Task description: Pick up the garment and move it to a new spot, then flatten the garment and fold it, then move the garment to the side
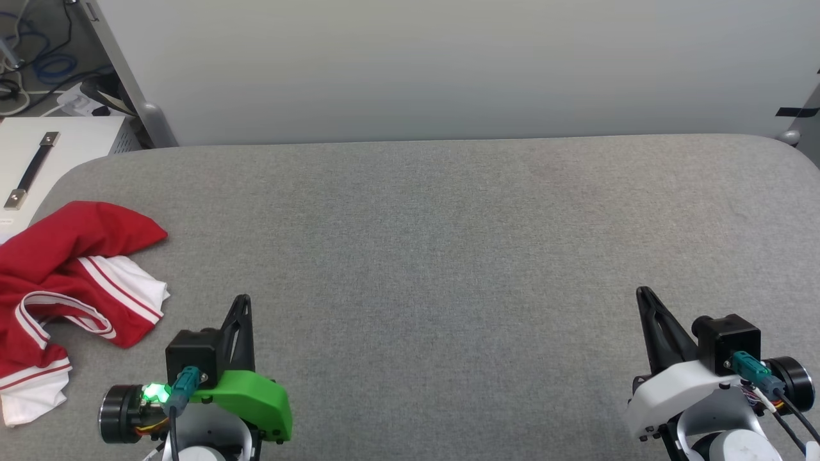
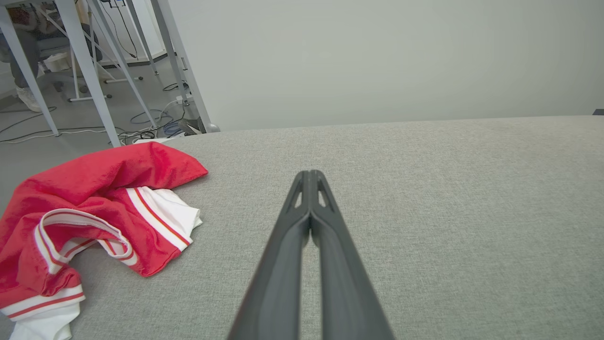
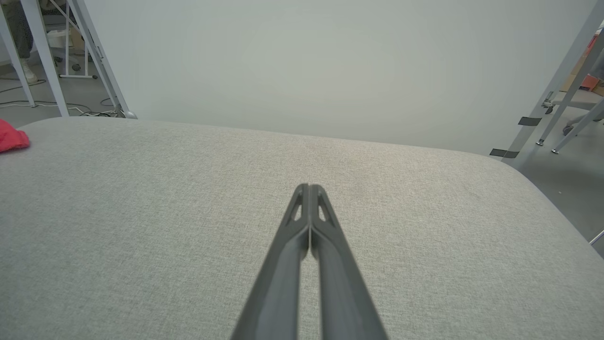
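Note:
The garment [image 1: 70, 282] lies crumpled at the table's left edge, red with white sleeves and red-and-white striped trim; its lettering is hidden in the folds. The left wrist view shows the garment [image 2: 89, 212] to the left of my fingers, apart from them. A red corner of the garment [image 3: 12, 137] peeks in at the far left of the right wrist view. My left gripper [image 1: 242, 301] [image 2: 310, 175] is shut and empty, just right of the cloth. Far off at the lower right, my right gripper [image 1: 642, 293] [image 3: 309, 188] is shut on nothing.
The grey felt table [image 1: 435, 243] stretches wide between the two arms, with a rounded far right corner [image 3: 514, 170]. A white cabinet with a black handle [image 1: 32, 168] stands beyond the left edge. A pale wall panel [image 1: 448, 64] rises behind the table.

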Controlling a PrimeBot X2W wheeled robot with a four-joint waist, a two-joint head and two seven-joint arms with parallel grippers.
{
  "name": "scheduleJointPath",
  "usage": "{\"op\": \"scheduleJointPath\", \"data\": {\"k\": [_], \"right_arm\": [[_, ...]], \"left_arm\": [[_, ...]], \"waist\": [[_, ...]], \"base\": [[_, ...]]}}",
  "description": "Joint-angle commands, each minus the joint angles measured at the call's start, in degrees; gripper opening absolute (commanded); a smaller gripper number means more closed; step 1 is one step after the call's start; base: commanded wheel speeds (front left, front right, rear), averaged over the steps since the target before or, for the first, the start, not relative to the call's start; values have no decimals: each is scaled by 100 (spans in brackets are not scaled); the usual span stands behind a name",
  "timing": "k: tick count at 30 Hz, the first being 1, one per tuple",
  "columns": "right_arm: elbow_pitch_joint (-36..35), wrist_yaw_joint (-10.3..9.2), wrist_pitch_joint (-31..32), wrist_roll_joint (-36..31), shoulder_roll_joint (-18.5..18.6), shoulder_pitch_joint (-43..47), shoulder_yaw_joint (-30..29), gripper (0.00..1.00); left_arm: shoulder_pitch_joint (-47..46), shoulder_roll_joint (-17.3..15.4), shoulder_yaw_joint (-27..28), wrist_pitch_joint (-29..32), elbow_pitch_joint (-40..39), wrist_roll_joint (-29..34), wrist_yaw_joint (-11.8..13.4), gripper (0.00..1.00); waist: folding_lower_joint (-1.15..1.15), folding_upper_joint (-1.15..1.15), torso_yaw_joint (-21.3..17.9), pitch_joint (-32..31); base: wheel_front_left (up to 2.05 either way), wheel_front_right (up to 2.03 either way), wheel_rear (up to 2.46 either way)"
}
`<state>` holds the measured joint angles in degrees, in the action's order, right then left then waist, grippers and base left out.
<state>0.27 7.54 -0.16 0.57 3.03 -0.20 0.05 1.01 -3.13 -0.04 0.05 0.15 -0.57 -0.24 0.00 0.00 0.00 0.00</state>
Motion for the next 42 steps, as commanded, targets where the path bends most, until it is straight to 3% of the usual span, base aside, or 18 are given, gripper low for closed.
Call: {"op": "scheduleJointPath", "data": {"k": [1,9,10,11,12,13,14,42], "right_arm": [[-27,-5,16,-57,-15,20,-5,0],[-27,-5,16,-57,-15,20,-5,0],[1,0,0,2,0,0,0,100],[3,0,-2,5,1,0,-1,0],[2,0,0,4,1,0,0,100],[3,0,-3,6,2,0,-1,0],[4,0,-4,6,2,0,-1,100],[-30,-1,-378,362,-2,-26,-87,100]], "left_arm": [[-101,25,4,-5,-15,57,24,0],[-101,25,4,-5,-15,57,24,0],[2,-1,1,0,0,-1,0,100],[5,-1,1,-2,2,-3,0,0],[6,-1,-1,0,2,-1,0,100],[6,-1,-1,-3,4,-3,0,0],[6,-1,-2,-4,7,-4,0,100],[12,6,-46,-383,258,-347,-65,100]], "waist": [[0,0,0,0],[0,0,0,0],[0,0,0,0],[0,0,0,0],[0,0,0,0],[0,0,0,0],[0,0,0,0],[0,0,6,6]], "base": [[0,0,0],[0,0,0],[0,0,0],[0,0,0],[0,0,0],[0,0,0],[0,0,0],[0,0,0]]}}
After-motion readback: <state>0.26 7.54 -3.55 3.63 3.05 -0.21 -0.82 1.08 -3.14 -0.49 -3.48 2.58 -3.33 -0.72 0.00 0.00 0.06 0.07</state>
